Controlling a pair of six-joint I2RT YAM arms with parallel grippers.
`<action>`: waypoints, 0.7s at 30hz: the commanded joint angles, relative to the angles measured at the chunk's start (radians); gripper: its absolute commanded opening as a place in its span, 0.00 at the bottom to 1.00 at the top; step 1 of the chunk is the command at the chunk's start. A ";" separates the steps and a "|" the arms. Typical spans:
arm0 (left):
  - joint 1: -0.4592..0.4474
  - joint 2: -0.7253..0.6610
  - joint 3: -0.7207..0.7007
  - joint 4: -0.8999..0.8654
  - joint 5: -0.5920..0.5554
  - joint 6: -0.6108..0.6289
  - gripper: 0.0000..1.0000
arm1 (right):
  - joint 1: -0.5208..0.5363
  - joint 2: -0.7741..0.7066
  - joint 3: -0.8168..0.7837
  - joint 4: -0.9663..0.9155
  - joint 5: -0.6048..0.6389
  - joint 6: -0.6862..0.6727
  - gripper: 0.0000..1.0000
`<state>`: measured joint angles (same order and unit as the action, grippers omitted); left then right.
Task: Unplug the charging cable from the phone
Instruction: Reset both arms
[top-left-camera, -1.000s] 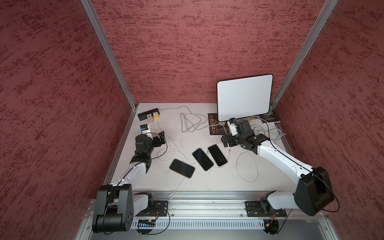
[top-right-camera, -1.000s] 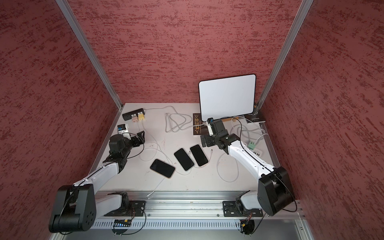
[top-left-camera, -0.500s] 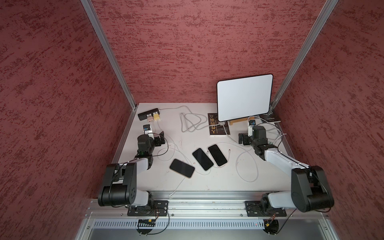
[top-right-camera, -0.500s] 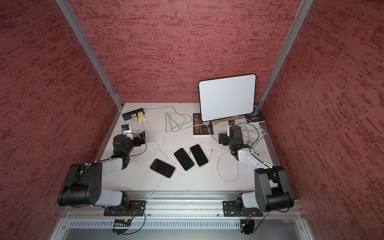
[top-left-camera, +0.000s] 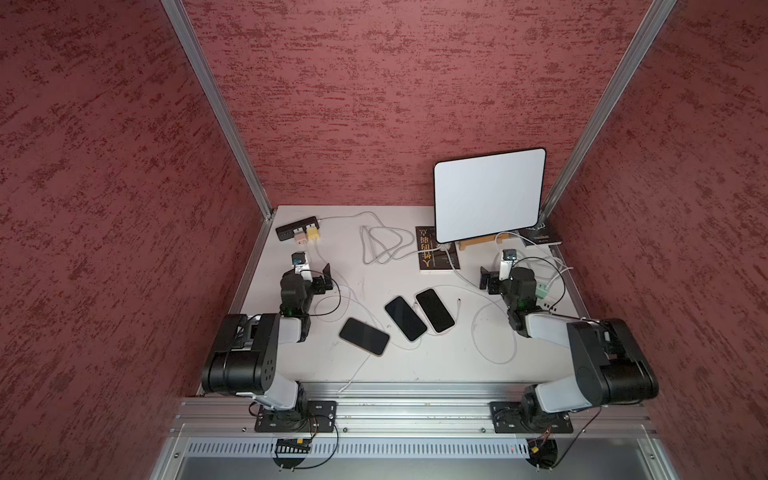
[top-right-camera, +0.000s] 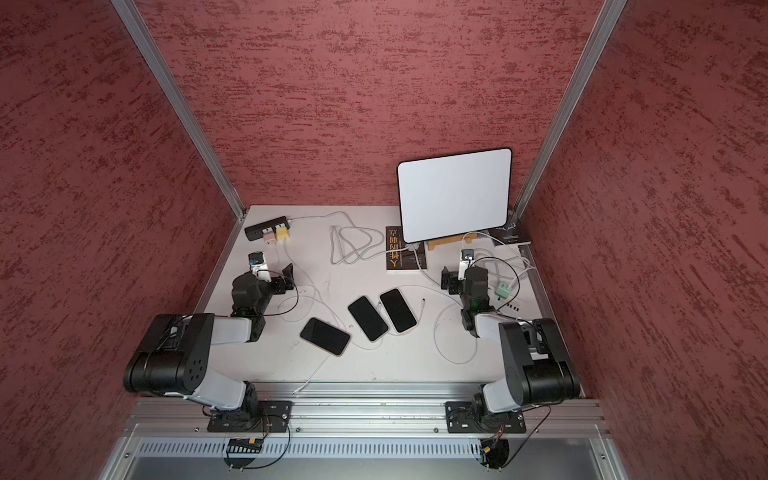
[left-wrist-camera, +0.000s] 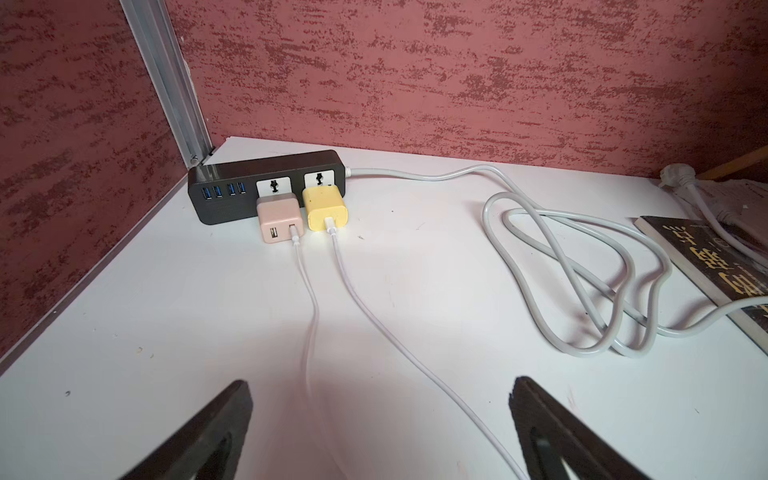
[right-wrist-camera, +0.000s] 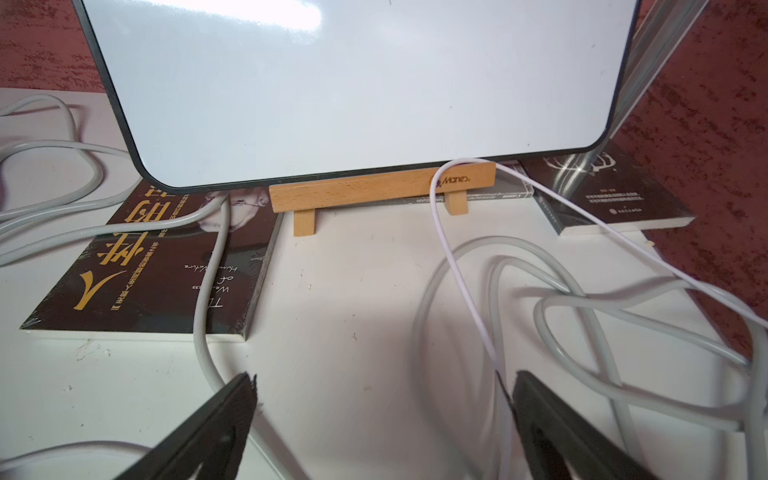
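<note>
Now, left tool (left-wrist-camera: 380, 384) spread wide, empty, right tool (right-wrist-camera: 384, 376) likewise.

Black phones (top-left-camera: 400, 318), yellow charger (left-wrist-camera: 325, 208), possibly green plug (top-left-camera: 541, 291), mottled red walls (top-left-camera: 374, 104)

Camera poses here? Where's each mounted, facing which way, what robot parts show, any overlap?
Top views: high over the front rail, looking down on the table and three phones; both arms show whole.
Left wrist: low, facing the power strip; open left claw tips show.
Right wrist: low, facing the whiteboard; open right claw tips show.
Shared: both wrist views catch the gold-lettered book.
</note>
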<state>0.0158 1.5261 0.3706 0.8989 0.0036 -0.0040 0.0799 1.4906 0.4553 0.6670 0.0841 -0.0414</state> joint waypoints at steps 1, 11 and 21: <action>-0.021 0.003 -0.020 0.059 -0.083 0.024 1.00 | -0.013 0.002 -0.049 0.180 0.020 0.000 0.99; -0.055 0.008 -0.048 0.124 -0.149 0.041 1.00 | -0.013 0.055 -0.096 0.303 0.042 0.004 0.99; -0.057 0.008 -0.050 0.126 -0.152 0.041 1.00 | -0.013 0.057 -0.090 0.291 0.040 0.005 0.99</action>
<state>-0.0341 1.5261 0.3309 0.9966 -0.1371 0.0242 0.0757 1.5467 0.3542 0.9272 0.1020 -0.0410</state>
